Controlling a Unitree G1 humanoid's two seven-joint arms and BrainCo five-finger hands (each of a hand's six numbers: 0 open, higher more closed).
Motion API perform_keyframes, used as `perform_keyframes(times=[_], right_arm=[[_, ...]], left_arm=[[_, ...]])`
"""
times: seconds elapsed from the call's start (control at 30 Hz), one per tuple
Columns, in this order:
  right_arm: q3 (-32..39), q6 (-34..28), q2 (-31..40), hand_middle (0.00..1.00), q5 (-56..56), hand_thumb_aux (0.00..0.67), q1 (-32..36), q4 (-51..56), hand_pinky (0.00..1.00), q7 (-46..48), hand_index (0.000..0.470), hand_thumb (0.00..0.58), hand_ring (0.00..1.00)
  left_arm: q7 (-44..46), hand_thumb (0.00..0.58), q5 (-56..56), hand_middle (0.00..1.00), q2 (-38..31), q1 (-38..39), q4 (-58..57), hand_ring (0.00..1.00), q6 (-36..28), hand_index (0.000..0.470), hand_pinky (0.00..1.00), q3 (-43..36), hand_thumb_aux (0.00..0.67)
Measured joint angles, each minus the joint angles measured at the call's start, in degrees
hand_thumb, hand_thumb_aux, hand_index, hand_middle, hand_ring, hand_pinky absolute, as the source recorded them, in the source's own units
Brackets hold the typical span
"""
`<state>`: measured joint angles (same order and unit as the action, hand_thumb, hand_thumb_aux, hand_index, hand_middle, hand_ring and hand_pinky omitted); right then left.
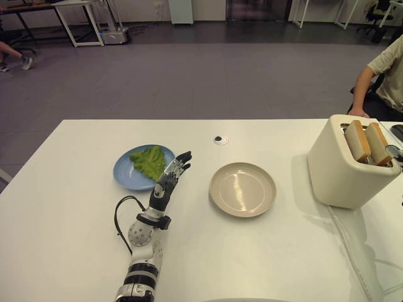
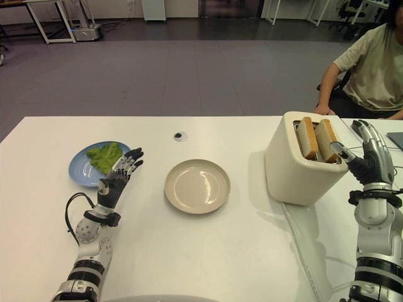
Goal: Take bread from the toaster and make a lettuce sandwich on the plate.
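A cream toaster (image 2: 301,170) stands at the table's right with two slices of bread (image 2: 317,138) upright in its slots. My right hand (image 2: 368,160) is just right of the toaster, level with the slices, fingers extended and holding nothing. A beige plate (image 2: 197,185) lies bare in the middle of the table. To its left a blue plate (image 1: 129,176) carries a lettuce leaf (image 1: 148,160). My left hand (image 1: 167,182) hovers open at the blue plate's right rim, fingers straight and touching nothing.
The white table (image 2: 208,251) has a small black dot in a white ring (image 2: 181,135) near its far edge. A seated person (image 2: 371,69) is behind the table's far right corner. A dark device (image 1: 397,132) lies at the right edge.
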<state>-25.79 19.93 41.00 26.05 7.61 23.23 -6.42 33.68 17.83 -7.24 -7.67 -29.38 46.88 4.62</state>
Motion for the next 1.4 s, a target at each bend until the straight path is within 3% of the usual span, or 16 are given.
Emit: perform_keyframes(times=[0.27,0.33,0.4,0.43,0.47,0.5,0.7,0.8,0.9,1.07,1.1,1.13,1.17,1.23,1.3,1.4], right_arm=[[4.45,0.93,2.26,0.0,-0.97,0.533,1.53,1.83,0.0,-2.82,0.374,0.556,0.0],[5.45,0.9,2.38,0.0,-1.75,0.468,1.67,1.8,0.0,-2.92,0.328,0.527,0.0],[5.97,0.68,2.38,0.0,-2.58,0.331,1.67,1.77,0.0,-2.5,0.232,0.432,0.0],[6.62,0.42,2.38,0.0,-3.04,0.179,1.66,1.74,0.0,-2.11,0.125,0.268,0.0],[7.15,0.09,2.37,0.0,-3.13,0.105,1.65,1.74,0.0,-1.88,0.074,0.168,0.0],[7.53,-0.15,2.36,0.0,-3.13,0.003,1.57,1.73,0.0,-1.72,0.002,0.005,0.0],[7.82,-1.08,2.37,0.0,-3.57,0.0,1.29,1.2,0.0,-2.37,0.0,0.0,0.0],[7.82,-1.15,2.41,0.0,-3.59,0.018,1.21,1.01,0.0,-2.67,0.013,0.031,0.0],[7.8,-1.56,2.87,0.0,-3.6,0.092,0.88,1.02,0.0,-2.8,0.065,0.148,0.0],[8.06,-2.79,4.44,0.0,-3.5,0.079,-0.27,2.5,0.0,-3.12,0.055,0.128,0.0],[8.71,-3.03,4.43,0.0,-3.49,0.105,-0.56,2.91,0.0,-2.97,0.074,0.168,0.0],[9.13,-3.12,4.43,0.0,-3.5,0.142,-0.57,2.93,0.0,-2.85,0.1,0.22,0.0],[9.64,-3.06,4.4,0.0,-3.58,0.339,-0.59,2.71,0.0,-2.53,0.238,0.438,0.0],[9.65,-2.95,4.41,0.0,-4.49,0.413,-0.83,1.53,0.0,-1.64,0.289,0.494,0.0],[9.63,-2.4,4.41,0.0,-5.89,0.568,-0.86,0.17,0.0,-0.92,0.398,0.566,0.0],[9.62,-2.28,4.41,0.0,-7.07,0.67,-0.67,-0.94,0.0,-0.52,0.47,0.58,0.0]], left_arm=[[-0.03,0.0,-0.86,0.0,0.02,0.01,0.0,0.0,0.1,0.0,0.0,0.02,0.0],[-0.05,0.0,-0.87,0.0,0.02,0.02,0.0,0.0,0.11,0.0,0.0,0.05,0.0],[-0.08,0.0,-0.88,0.0,0.02,0.02,0.0,0.0,0.12,0.0,0.0,0.07,0.0],[-0.1,0.0,-0.89,0.0,0.02,0.02,0.01,0.0,0.14,0.0,0.0,0.09,0.0],[-0.12,0.0,-0.9,0.0,0.02,0.03,0.01,0.0,0.14,0.0,0.0,0.09,0.0],[-0.14,0.0,-0.91,0.0,0.02,0.03,0.02,0.0,0.17,0.0,0.0,0.09,0.0],[-0.19,0.0,-0.93,0.0,0.02,0.06,0.07,0.0,0.54,0.0,0.0,0.1,0.0],[-0.18,0.0,-0.93,0.0,0.01,0.06,0.08,0.0,0.57,0.0,0.0,0.1,0.0],[-0.16,0.0,-0.93,0.0,-0.01,0.06,0.08,0.0,0.6,0.0,0.0,0.1,0.0],[-0.1,0.0,-0.94,0.0,-0.02,0.06,0.08,0.0,0.68,0.0,0.0,0.08,0.0],[-0.1,0.0,-0.96,0.0,-0.02,0.06,0.07,0.0,0.81,0.0,0.0,0.07,0.0],[-0.11,0.0,-0.97,0.0,-0.03,0.05,0.07,0.0,0.87,0.0,0.0,0.07,0.0],[-0.11,0.0,-0.99,0.0,-0.02,0.05,0.07,0.0,0.94,0.0,0.0,0.05,0.0],[-0.1,0.0,-1.0,0.0,-0.02,0.05,0.07,0.0,1.0,0.0,0.0,-0.03,0.0],[-0.1,0.0,-1.02,0.0,-0.03,0.05,0.08,0.0,1.09,0.0,0.0,-0.12,0.0],[-0.11,0.0,-1.07,0.0,-0.03,0.05,0.08,0.0,1.24,0.0,0.0,-0.18,0.0]])
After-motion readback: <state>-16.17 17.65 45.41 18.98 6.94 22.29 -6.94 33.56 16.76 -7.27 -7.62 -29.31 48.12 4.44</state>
